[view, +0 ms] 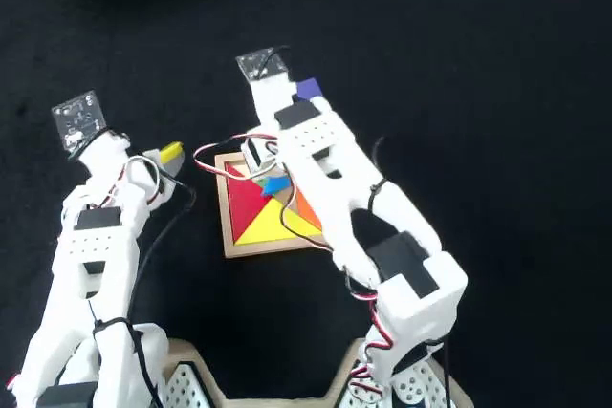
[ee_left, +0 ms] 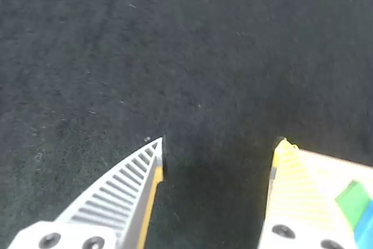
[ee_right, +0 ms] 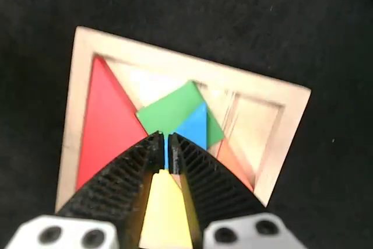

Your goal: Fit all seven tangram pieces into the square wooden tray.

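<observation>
The square wooden tray point(view: 229, 232) point(ee_right: 81, 45) lies at the table's middle. In it lie a red triangle point(ee_right: 108, 123), a yellow triangle point(ee_right: 166, 208) and an orange piece point(ee_right: 233, 161). A green square point(ee_right: 169, 109) rests tilted across the tray's inner part, with a blue triangle point(ee_right: 195, 126) on top of it. My right gripper point(ee_right: 167, 143) point(view: 271, 182) hangs over the tray, shut on nothing, above the blue triangle. A purple piece point(view: 308, 89) lies on the cloth beyond the tray. Left of the tray, my left gripper point(ee_left: 218, 153) point(view: 164, 160) stands open over bare cloth, holding nothing.
A black cloth point(view: 478, 93) covers the whole table. The right arm's white links point(view: 335, 179) stretch over the tray's right side and hide part of it. Red and white cables point(view: 215, 155) loop near the tray's far left corner.
</observation>
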